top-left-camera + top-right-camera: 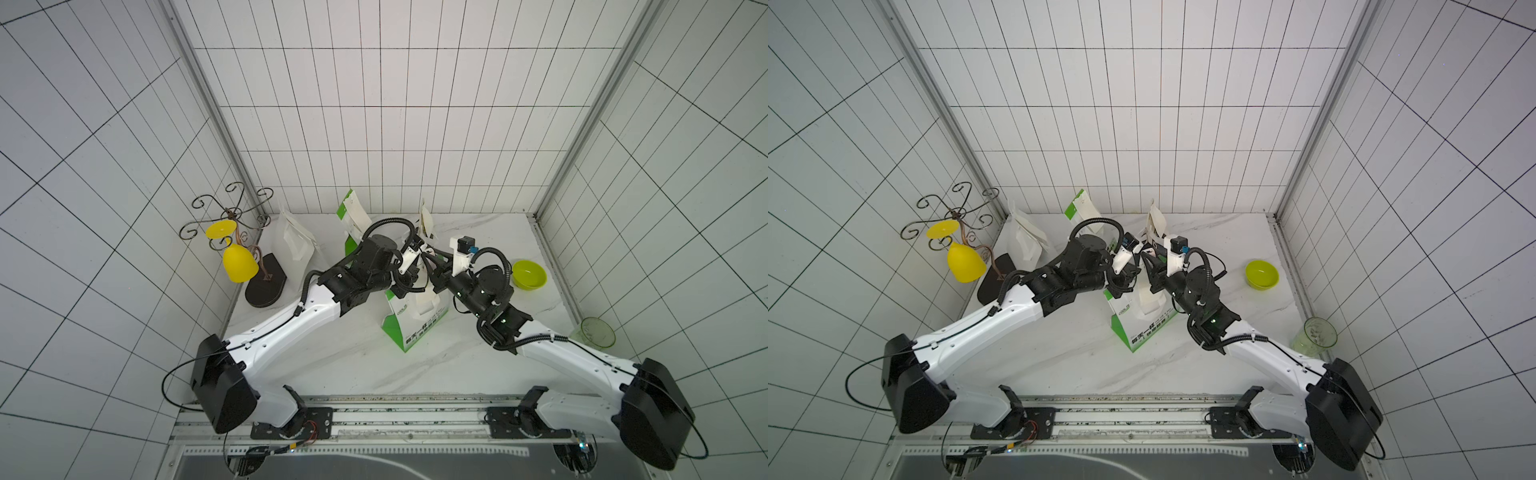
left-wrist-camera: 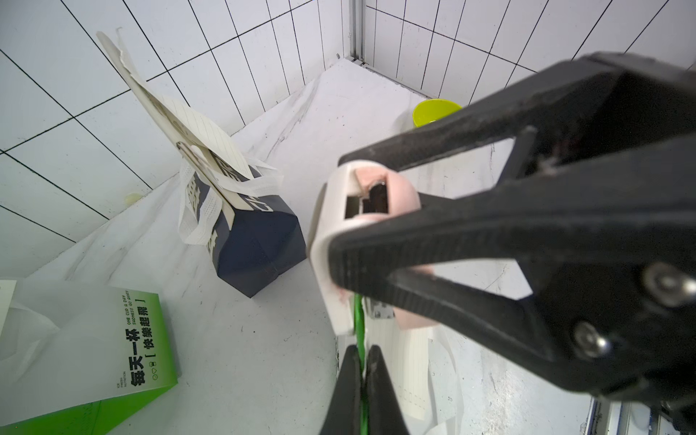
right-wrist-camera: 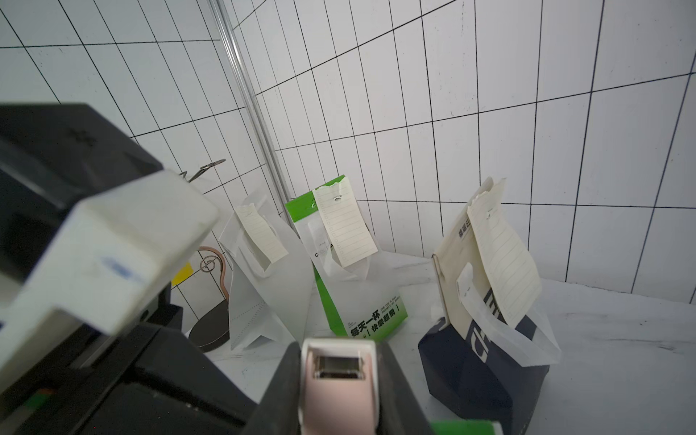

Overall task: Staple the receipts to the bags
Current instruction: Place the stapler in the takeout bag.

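On table (image 1: 332, 365), four bags (image 3: 271, 301) (image 3: 361, 301) (image 3: 482, 369) (image 1: 415, 328), four receipts (image 3: 260, 237) (image 3: 344, 226) (image 3: 504, 256) (image 2: 410, 369); left fingers (image 2: 346, 391) tight on bag, right fingers (image 3: 275, 395) on stapler (image 3: 335, 380).

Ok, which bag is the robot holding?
The front green-and-white bag, pinched by the left pincer; the navy bag, white bag and second green bag stand free behind.

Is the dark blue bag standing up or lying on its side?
Standing: the navy bag rests on its base, receipt hanging from its raised top edge.
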`<state>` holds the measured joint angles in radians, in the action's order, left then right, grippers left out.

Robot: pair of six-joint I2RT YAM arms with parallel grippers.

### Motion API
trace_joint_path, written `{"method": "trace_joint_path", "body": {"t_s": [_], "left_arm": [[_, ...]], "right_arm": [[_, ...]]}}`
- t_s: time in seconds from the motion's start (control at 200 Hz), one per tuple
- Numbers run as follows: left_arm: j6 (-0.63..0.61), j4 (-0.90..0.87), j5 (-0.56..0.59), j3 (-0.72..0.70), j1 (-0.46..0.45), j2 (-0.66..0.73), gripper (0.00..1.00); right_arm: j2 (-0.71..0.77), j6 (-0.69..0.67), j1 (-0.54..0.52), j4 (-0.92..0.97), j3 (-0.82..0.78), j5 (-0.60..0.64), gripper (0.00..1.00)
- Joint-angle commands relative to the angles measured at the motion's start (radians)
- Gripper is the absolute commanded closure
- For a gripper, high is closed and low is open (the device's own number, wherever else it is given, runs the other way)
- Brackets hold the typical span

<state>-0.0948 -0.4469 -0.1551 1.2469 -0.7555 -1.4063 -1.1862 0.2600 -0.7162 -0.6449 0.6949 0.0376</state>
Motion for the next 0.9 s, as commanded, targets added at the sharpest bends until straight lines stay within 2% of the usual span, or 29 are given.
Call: {"method": "trace_joint_path", "body": {"t_s": [0.0,0.535,0.585,0.755,0.895], "left_arm": [[-0.03,-0.013,-0.007,-0.032,0.004,0.027,1.0],[-0.068,0.006,-0.032,-0.049,0.004,0.049,1.0],[-0.071,0.005,-0.032,-0.049,0.004,0.048,1.0],[-0.083,0.0,-0.035,-0.05,0.003,0.05,1.0],[-0.092,-0.004,-0.038,-0.052,0.003,0.054,1.0]], "right_arm": [[0.032,-0.019,-0.007,0.0,-0.056,0.03,1.0],[0.043,-0.01,-0.002,0.086,-0.077,0.045,1.0],[0.046,-0.001,-0.003,0.085,-0.083,0.043,0.94],[0.067,0.011,-0.004,0.128,-0.077,0.015,0.59],[0.116,0.013,-0.003,0.165,-0.08,-0.007,0.47]]}}
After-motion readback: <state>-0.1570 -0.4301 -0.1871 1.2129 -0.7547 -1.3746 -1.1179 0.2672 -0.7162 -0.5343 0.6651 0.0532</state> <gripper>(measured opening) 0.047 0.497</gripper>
